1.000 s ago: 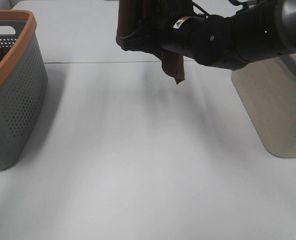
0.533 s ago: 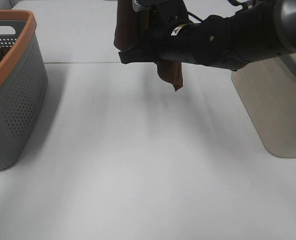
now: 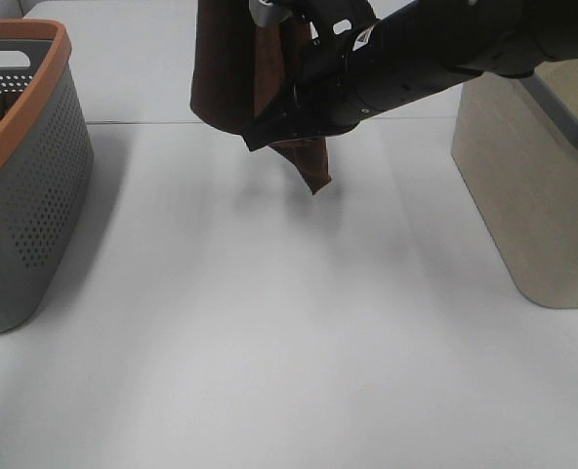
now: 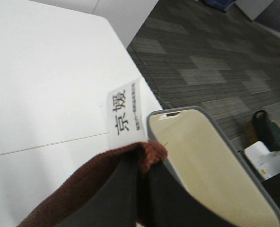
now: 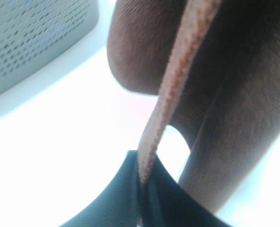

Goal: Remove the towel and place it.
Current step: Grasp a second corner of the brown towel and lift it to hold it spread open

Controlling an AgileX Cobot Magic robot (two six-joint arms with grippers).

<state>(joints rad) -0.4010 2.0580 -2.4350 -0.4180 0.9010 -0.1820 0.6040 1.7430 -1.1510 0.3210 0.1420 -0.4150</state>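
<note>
Grey basket (image 3: 25,176): on the bench (image 3: 269,342), left side.
Beige basket (image 3: 523,195): on bench, right side.
Towel (image 3: 226,68): hangs in air between them, touching neither.
Right gripper (image 5: 141,187): closed on towel edge.
Left gripper (image 4: 141,189): clamps towel beside the tag (image 4: 126,113).

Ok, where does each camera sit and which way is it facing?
Exterior high: above, facing down onto the table, grey basket left, beige basket right; a black arm reaches in from the right with the towel.
Left wrist: on the left arm, looking past the left gripper, shut on the towel by its tag, toward the beige basket.
Right wrist: on the right arm, looking past the right gripper, shut on a towel edge, toward the grey basket.
Shared: all show the towel.
</note>
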